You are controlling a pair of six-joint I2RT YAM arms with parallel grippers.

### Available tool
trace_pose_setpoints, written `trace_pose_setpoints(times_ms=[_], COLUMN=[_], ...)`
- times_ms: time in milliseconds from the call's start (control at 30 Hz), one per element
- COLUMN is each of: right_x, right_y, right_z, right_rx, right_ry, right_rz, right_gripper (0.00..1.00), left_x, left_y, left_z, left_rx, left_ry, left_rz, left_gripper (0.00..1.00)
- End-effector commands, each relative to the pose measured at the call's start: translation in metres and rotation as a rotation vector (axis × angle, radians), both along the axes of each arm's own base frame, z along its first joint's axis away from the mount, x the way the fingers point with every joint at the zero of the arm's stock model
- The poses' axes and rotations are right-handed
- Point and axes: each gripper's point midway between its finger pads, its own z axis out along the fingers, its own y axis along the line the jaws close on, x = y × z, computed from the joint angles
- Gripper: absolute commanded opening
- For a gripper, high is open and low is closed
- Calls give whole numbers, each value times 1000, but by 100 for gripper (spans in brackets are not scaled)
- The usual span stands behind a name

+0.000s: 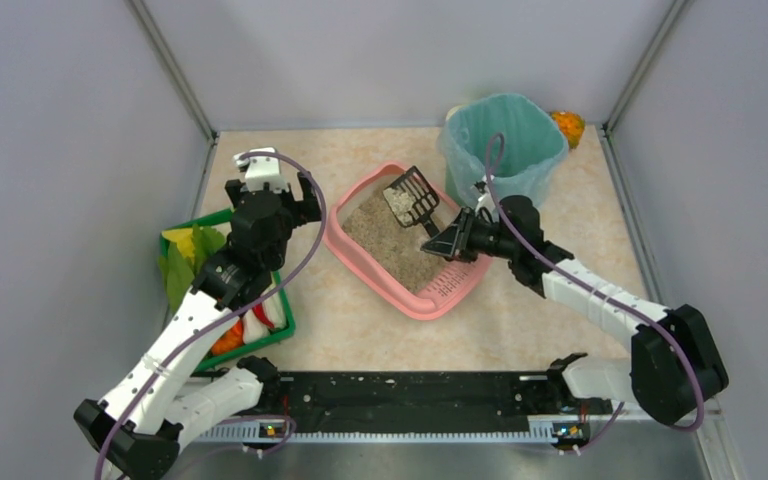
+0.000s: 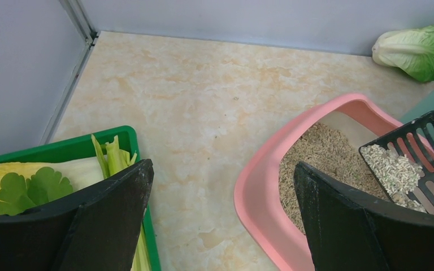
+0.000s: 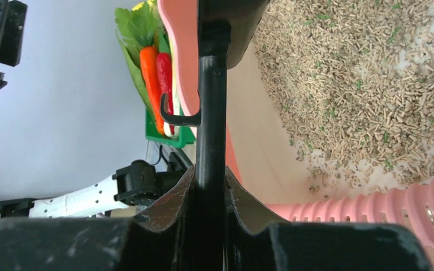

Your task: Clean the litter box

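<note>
Black loaded scoop point(image 1: 412, 197) is sitting clenched in the right hand point(image 1: 442, 243), over the litter box point(image 1: 457, 283) below that hand, needing a level carry to the bin point(image 1: 505, 140) beside it; left hand point(image 1: 278, 185) is hanging released.

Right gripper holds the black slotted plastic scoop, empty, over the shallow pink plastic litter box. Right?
Not empty: the left wrist view shows pale litter pellets in the black slotted scoop. The right gripper does hold it over the pink litter box.

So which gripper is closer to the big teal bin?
The right. The right gripper is just beside the teal bin, holding the scoop. The left gripper is across the litter box, by the green tray.
</note>
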Motion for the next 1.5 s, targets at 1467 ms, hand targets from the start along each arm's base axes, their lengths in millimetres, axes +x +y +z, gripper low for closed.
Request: trace_pose_setpoints(times_ms=[1467], right_x=[-46], right_y=[-10], right_z=[50], right_rx=[696], right_ry=[149], right_rz=[23], right_gripper=[0], left_x=[6], left_y=[-12], left_z=[23], left_rx=[-68], left_ry=[-56], left_rz=[-40], left_gripper=[99])
